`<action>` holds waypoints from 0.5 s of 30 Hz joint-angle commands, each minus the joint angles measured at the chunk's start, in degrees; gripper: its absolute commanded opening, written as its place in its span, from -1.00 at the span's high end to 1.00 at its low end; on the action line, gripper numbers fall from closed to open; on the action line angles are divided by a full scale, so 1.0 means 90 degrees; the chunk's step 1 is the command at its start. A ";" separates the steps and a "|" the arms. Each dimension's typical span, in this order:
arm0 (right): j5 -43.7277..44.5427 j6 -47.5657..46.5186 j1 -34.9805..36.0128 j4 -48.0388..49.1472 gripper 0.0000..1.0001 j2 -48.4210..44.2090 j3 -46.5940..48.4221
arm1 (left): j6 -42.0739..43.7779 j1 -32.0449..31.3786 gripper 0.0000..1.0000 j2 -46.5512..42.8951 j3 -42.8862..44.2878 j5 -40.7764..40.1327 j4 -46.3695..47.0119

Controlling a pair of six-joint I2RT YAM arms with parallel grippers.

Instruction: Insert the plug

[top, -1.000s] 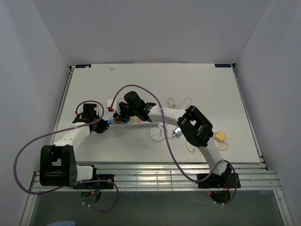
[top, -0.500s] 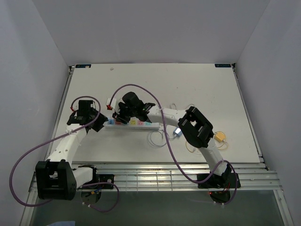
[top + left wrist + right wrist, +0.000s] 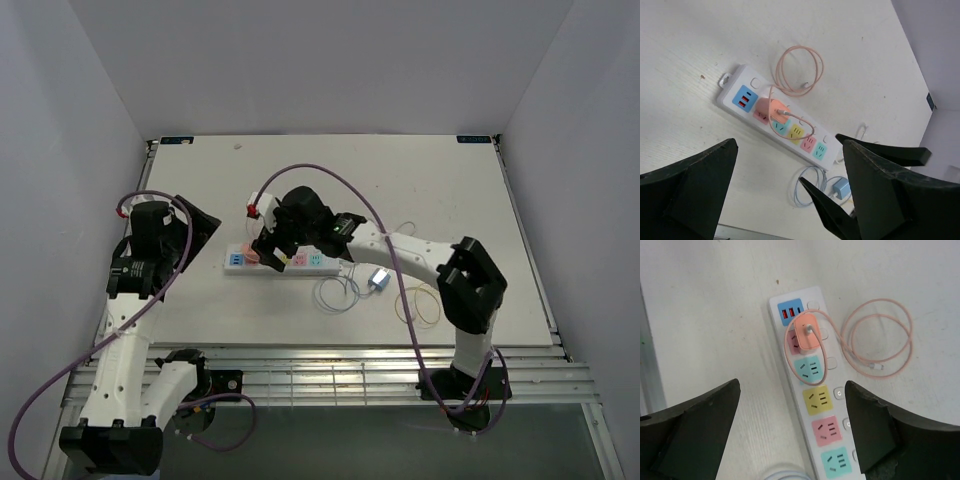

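The white power strip lies left of the table's middle, with coloured sockets. A pink plug sits in the socket beside the blue USB end; it also shows as the pink plug in the left wrist view. Its pink cable loops beside the strip. My right gripper hovers open above the power strip, holding nothing. My left gripper is open too, raised high and off to the left of the power strip. From above, the left gripper stands clear of the strip and the right gripper over it.
A blue charger with a coiled pale blue cable lies just in front of the strip. A yellow cable loop rests further right. The metal rail runs along the near edge.
Both grippers have opened and drawn away from the strip. The left arm swung back to the left and up; the right arm lifted. The pink plug stays in its socket.
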 commanded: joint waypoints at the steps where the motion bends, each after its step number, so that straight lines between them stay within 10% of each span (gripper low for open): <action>1: 0.0240 0.0554 0.0034 0.0337 -0.80 -0.1317 -0.0386 | 0.0532 -0.0002 -0.96 -0.0242 0.0725 0.0209 -0.0506; 15: 0.4136 0.4175 -0.0014 -0.1762 -0.80 -0.5878 -0.3354 | 0.1666 -0.0002 -0.96 -0.0555 0.0768 0.2084 -0.1034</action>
